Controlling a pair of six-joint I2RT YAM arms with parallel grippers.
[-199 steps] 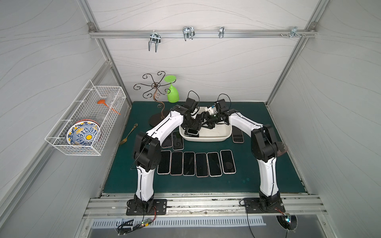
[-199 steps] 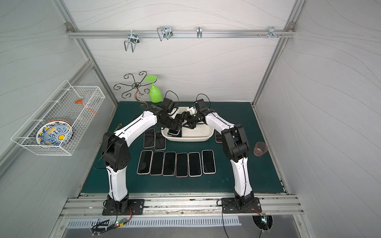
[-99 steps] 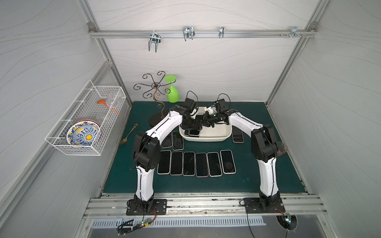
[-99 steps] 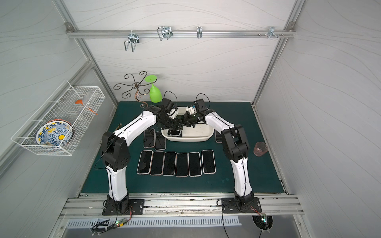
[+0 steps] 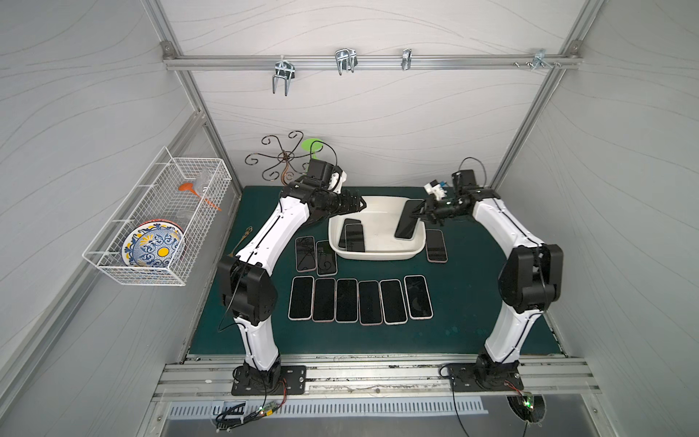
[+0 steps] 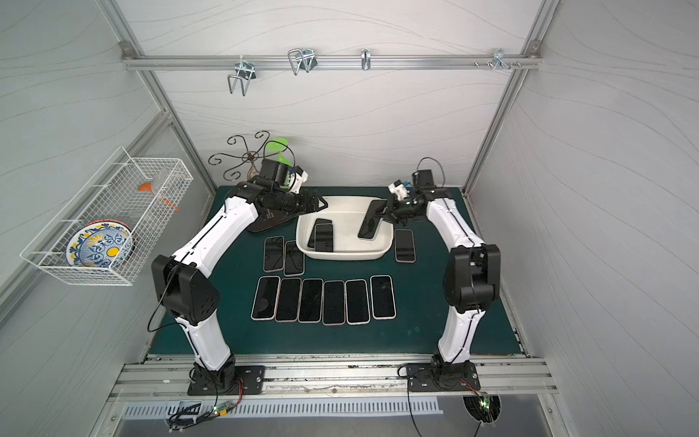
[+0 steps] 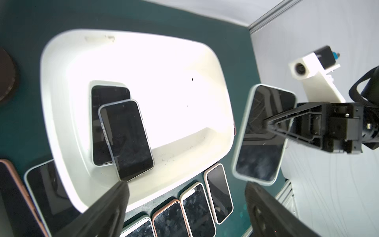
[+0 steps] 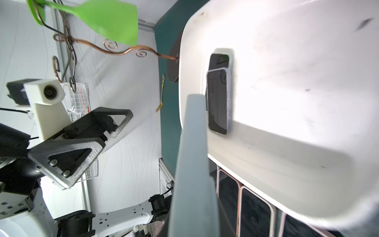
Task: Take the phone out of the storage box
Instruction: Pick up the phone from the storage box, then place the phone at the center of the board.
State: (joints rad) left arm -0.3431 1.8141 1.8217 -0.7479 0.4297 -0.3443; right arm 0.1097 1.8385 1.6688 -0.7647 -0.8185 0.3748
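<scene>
Nearest the arm bases, six phones (image 5: 359, 300) are lying in a row on the green mat (image 5: 472, 302). Beyond them, the storage box (image 5: 378, 256) is sitting with two overlapping phones (image 5: 354, 238) inside its left end. Over its right rim, the right gripper (image 5: 419, 213) is clamping a tilted phone (image 5: 404, 227). Opposite, the left gripper (image 5: 358, 205) is hovering with jaws apart over the far-left corner.

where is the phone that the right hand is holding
In both top views the phone is pinched in the right hand, tilted over the right end of the storage box, near the lone phone lying on the mat beside it.
</scene>
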